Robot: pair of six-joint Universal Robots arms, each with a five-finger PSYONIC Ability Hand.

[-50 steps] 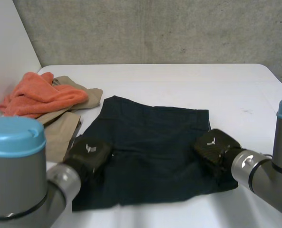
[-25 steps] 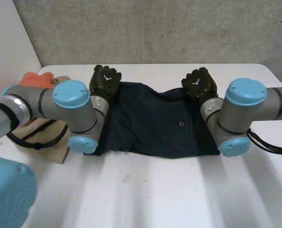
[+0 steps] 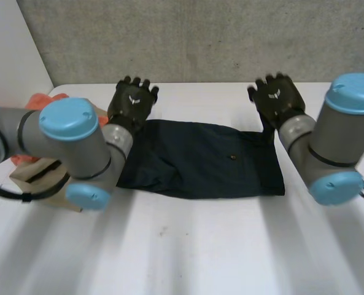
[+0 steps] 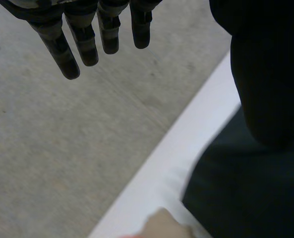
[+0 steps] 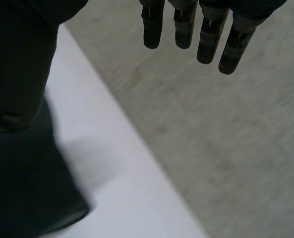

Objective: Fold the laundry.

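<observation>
Garment [image 3: 200,161], dark and flat on the white table [image 3: 231,246], lies with its long axis running side to side between the arms. The left hand [image 3: 132,101] hovers at its far left corner and the right hand [image 3: 275,98] at its far right, both with fingers [image 4: 85,42] straight, slightly spread and holding nothing; it lies below and nearward of each palm, about equally close to both

The robot has 2 arms built of thick grey cylindrical segments, the left arm [image 3: 99,153] and the right arm [image 3: 329,144], with round joints closed by glossy light-blue caps [image 3: 68,118]. A silver-grey wrist collar leads into the black left hand [image 3: 132,101] and the black right hand [image 3: 277,98]. Each hand's back carries a small white mark, and the fingers [image 4: 82,42] are ribbed with paler grey bands.
</observation>
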